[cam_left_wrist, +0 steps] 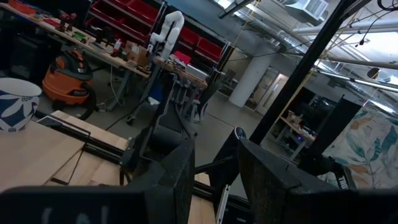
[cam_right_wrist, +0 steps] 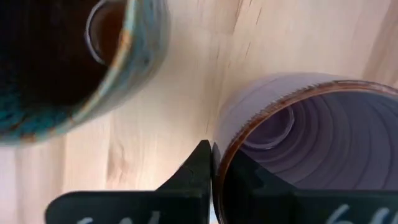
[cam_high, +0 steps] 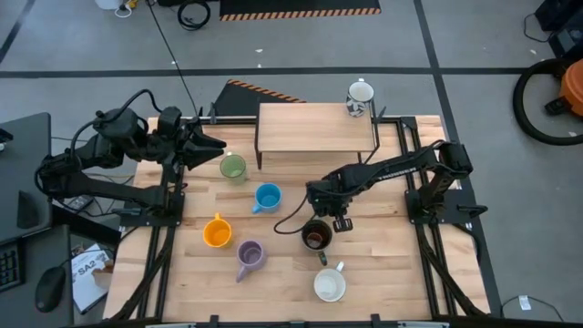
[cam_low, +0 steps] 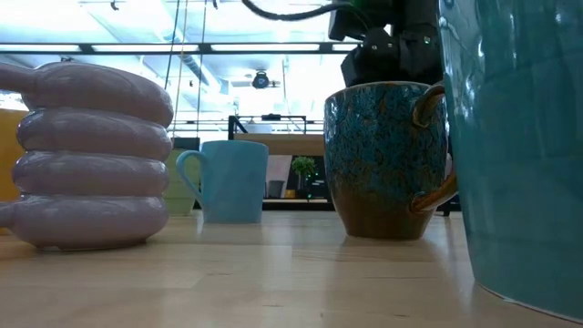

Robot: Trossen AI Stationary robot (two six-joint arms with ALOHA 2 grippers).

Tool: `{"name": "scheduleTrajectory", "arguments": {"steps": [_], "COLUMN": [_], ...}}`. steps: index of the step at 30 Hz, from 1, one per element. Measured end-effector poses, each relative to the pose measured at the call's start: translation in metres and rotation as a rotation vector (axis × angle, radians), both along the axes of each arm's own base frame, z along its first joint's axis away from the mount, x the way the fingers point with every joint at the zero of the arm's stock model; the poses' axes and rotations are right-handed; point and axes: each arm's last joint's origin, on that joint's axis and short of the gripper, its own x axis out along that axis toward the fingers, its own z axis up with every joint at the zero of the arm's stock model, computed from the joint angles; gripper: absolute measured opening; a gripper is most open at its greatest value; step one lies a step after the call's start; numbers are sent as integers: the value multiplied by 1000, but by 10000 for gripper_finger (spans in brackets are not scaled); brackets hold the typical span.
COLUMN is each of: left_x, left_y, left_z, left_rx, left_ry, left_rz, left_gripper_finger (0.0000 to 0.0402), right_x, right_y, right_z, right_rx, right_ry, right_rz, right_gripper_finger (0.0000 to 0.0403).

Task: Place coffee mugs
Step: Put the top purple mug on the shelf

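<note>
Place: robotics lab or workshop
Floor: grey concrete, hazard-striped mat (cam_high: 301,11)
Storage: red parts bins (cam_left_wrist: 127,18) on racks
Equipment: orange shop vacuum (cam_left_wrist: 68,78), cluttered workbench (cam_left_wrist: 93,46)

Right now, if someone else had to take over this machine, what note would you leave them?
Right gripper: shut on the rim of a brown-rimmed mug beside the dark mug, which stands mid-table.
Left gripper: open, empty, hovering back left near the green mug.
Also on the table: blue mug, orange mug, lilac mug, white mug.
Done: patterned mug at the wooden shelf's back right corner.
Left: probably move the brown-rimmed mug, then the other six.
</note>
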Motion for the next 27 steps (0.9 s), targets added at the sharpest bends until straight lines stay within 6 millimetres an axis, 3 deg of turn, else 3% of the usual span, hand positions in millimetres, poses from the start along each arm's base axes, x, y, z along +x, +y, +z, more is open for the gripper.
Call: {"name": "scheduleTrajectory", "arguments": {"steps": [7, 16, 21, 27], "left_x": [0, 0, 0, 0], "left_y": [0, 0, 0, 0], "left_z": [0, 0, 0, 0], "left_rx": [0, 0, 0, 0], "left_ry": [0, 0, 0, 1], "left_rz": [0, 0, 0, -1], "left_gripper_finger": [128, 128, 128, 128], "right_x": [0, -11, -20, -29], "right_y": [-25, -67, -87, -103], "right_z": [40, 108, 133, 148], "right_rx": [66, 105, 118, 118], "right_ry": [67, 92, 85, 32], "right_rz": [-77, -335, -483, -592], "right_gripper_finger": [28, 34, 30, 32]}}
